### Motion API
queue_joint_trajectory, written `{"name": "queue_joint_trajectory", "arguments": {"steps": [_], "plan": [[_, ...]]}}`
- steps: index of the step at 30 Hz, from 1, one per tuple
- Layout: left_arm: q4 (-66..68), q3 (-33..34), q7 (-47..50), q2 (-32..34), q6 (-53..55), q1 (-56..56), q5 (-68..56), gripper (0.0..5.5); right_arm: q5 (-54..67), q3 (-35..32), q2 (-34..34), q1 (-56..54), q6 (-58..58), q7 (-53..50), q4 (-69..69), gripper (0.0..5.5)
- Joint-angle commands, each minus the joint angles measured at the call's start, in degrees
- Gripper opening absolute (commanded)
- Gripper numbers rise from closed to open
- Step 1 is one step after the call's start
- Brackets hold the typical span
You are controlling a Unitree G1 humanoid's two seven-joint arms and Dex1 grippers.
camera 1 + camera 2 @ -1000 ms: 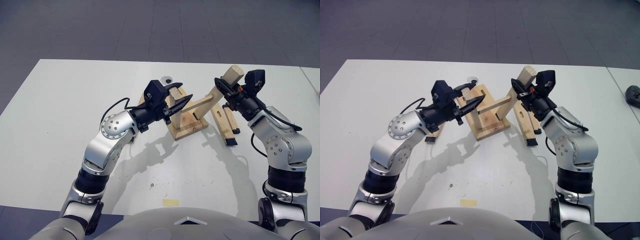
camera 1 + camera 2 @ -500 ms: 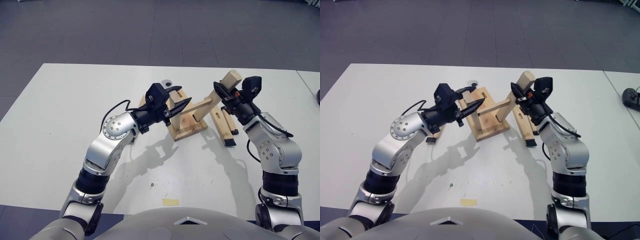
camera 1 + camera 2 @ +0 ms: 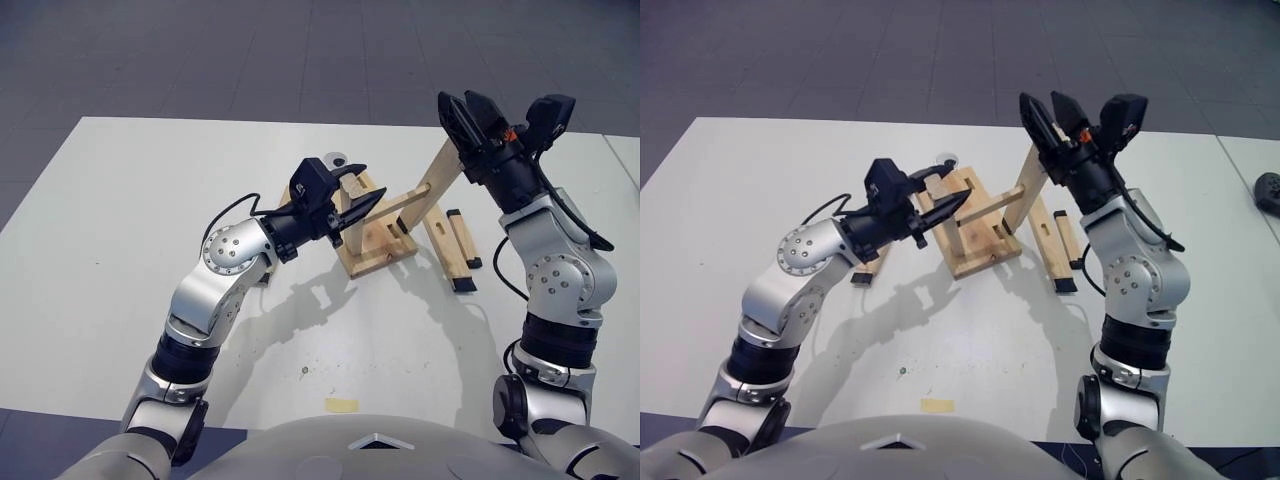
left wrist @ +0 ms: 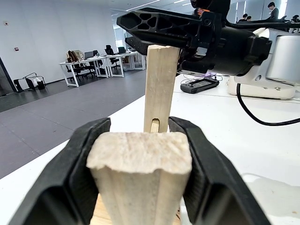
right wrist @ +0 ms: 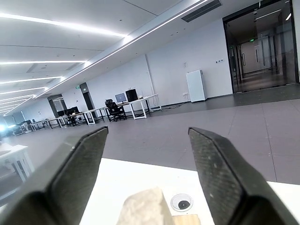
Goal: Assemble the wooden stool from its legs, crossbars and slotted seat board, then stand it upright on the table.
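Observation:
The part-built stool lies on the white table [image 3: 120,220]: its slotted seat board [image 3: 375,252] rests flat, and a crossbar [image 3: 395,207] joins two legs. My left gripper [image 3: 370,183] is shut on the end of the near leg [image 4: 140,173]. The far leg [image 3: 436,180] leans up and to the right. My right gripper [image 3: 457,100] is open just above that leg's top [image 5: 143,206], with its fingers [image 5: 79,164] spread to either side and not touching it.
Two loose wooden pieces with black ends [image 3: 456,250] lie right of the stool. Another piece [image 3: 865,270] lies under my left arm. A round grommet [image 3: 335,160] sits behind the stool, and yellow tape [image 3: 340,405] marks the near edge. A controller [image 3: 1268,190] lies on the neighbouring table.
My right gripper has let go of the far leg's top, opened and risen above it. The left gripper keeps its hold. The head camera has shifted slightly.

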Motion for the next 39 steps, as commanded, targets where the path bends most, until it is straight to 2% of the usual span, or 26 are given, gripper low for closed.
{"name": "queue_joint_trajectory", "arguments": {"steps": [1,4,6,21,25,31,39], "plan": [[3.2,-1.0,0.3,1.0,3.9,2.7,1.4,2.06,0.6,0.3,-0.5,1.0,1.3,0.3,-0.2,4.04],[3.2,-1.0,0.4,1.1,3.9,2.8,1.4,2.06,0.5,0.5,-1.2,2.8,2.1,1.3,-0.7,4.56],[3.1,-1.1,0.4,1.2,4.0,2.9,1.5,2.06,0.2,0.4,-1.8,4.1,2.5,1.7,-1.1,4.32],[3.1,-1.4,0.6,1.1,4.0,3.2,1.6,2.06,-1.2,1.0,-2.2,7.5,2.0,2.3,-3.1,1.58],[3.2,-1.8,0.7,1.1,3.7,3.5,2.0,2.06,-1.7,1.3,-2.5,7.3,2.4,2.6,-2.9,1.29],[3.5,-2.1,0.7,1.0,3.6,3.4,2.2,2.06,-4.3,3.0,-5.9,6.5,5.2,3.0,-1.6,1.12],[3.9,-2.4,0.6,1.2,3.3,3.4,2.6,2.06,-0.5,0.0,-8.4,0.0,18.2,-3.4,-1.1,1.02]]}}
